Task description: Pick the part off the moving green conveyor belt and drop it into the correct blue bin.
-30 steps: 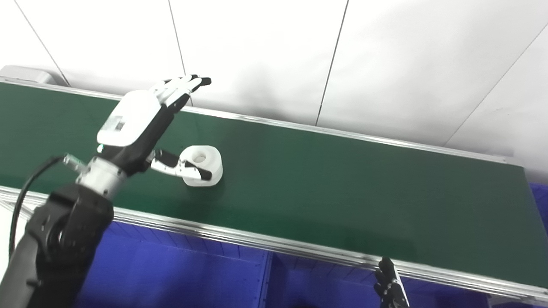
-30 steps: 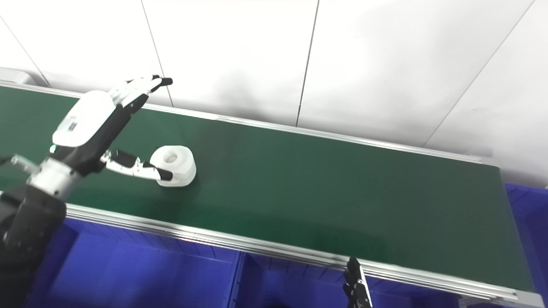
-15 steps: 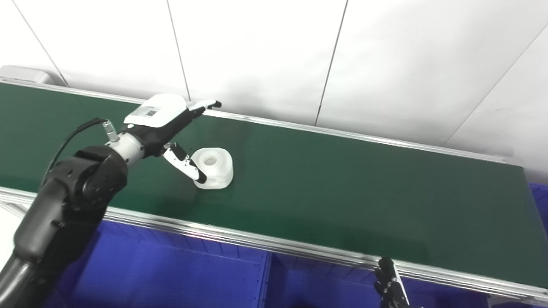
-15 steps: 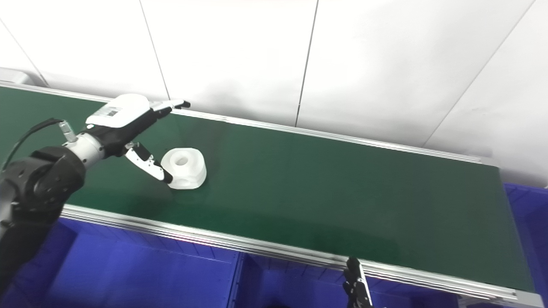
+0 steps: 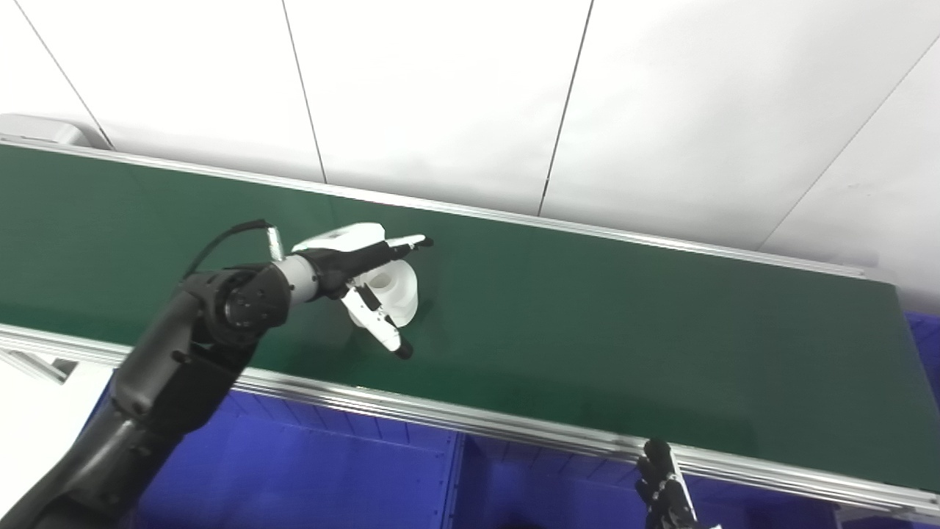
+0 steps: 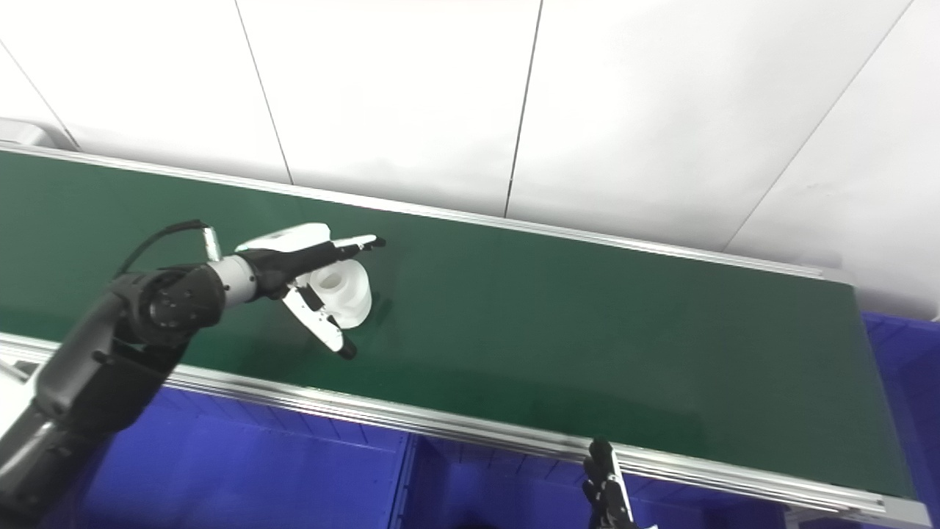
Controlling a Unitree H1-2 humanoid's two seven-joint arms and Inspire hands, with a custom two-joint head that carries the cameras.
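Observation:
A white round part [image 5: 399, 288] with a centre hole lies on the green conveyor belt [image 5: 587, 323]; it also shows in the right eye view [image 6: 345, 288]. My left hand [image 5: 360, 275] is low over the belt and spread around the part, fingers [image 5: 404, 242] above its far side and the thumb [image 5: 382, 334] at its near side. The hand is open and partly hides the part. Only the fingertips of my right hand [image 5: 664, 492] show at the bottom edge, below the belt's near rail.
Blue bins [image 5: 308, 477] stand below the belt's near aluminium rail [image 5: 514, 433], split by a divider [image 5: 455, 477]. Another blue bin [image 6: 907, 353] shows at the belt's right end. A white panelled wall runs behind the belt.
The part has travelled right along the belt. My left hand has come down and followed it right, turning from raised above the belt to flat and straddling the part. The right hand barely moved.

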